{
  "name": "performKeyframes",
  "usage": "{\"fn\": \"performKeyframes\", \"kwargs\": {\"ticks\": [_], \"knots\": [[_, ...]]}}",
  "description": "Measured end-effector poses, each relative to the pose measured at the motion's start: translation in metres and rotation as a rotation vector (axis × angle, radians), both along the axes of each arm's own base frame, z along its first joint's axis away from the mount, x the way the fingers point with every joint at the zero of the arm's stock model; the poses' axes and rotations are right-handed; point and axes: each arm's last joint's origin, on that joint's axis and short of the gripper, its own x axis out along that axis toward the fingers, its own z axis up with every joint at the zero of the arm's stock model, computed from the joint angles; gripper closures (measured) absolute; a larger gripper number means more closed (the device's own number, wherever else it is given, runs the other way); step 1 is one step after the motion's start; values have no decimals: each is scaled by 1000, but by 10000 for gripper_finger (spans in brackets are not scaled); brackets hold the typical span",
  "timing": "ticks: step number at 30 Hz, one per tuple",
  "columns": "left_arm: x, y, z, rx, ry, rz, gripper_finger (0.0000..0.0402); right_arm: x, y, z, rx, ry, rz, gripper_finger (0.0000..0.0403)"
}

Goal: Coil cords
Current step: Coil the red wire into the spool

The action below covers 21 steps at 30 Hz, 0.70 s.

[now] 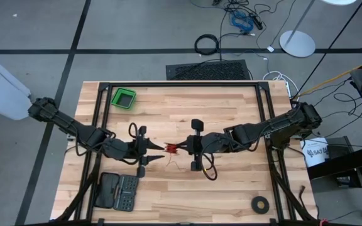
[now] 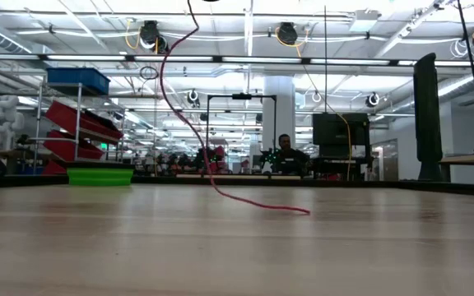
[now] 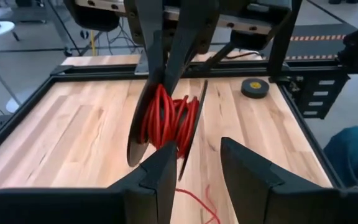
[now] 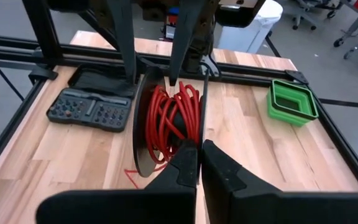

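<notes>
Over on the left of the overhead frame, the left arm reaches in across the pale wooden surface, and its claw stands spread, fingers parted with nothing between them, just short of the red coil. In the left wrist view those two dark fingers frame the thin red cord wound into a tight round bundle between two dark thin discs, spool-like.

Moving to the centre of the overhead frame, that bundle of red cord hangs above the surface between the two claws, and a loose red tail trails down; the table-level view shows a strand dropping from above and lying on the wood.

Right of centre, the right claw is pressed together, pinching the bundle, its fingertips tight at the coil's edge.

My read: winding is mostly done, and the step in hand is passing the spool from claw to claw. The next move calls for the left claw to close on the spool itself, and then for the right to let go. The small green square bin waits upper left, well apart.
</notes>
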Motion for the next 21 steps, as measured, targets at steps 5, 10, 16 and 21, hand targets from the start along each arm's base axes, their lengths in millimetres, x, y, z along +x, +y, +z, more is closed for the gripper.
{"fn": "performKeyframes", "kwargs": {"ticks": [5,10,16,21], "knots": [[3,-1,-3,8,10,9,272,1,-4,1,3,-13,-7,403],[8,-4,-7,16,9,24,272,2,-7,2,2,-16,-7,403],[7,-6,-8,4,6,42,272,3,-7,3,-8,-24,-1,403],[4,-10,-7,18,-4,68,272,3,-7,5,-11,-37,5,402]]}}
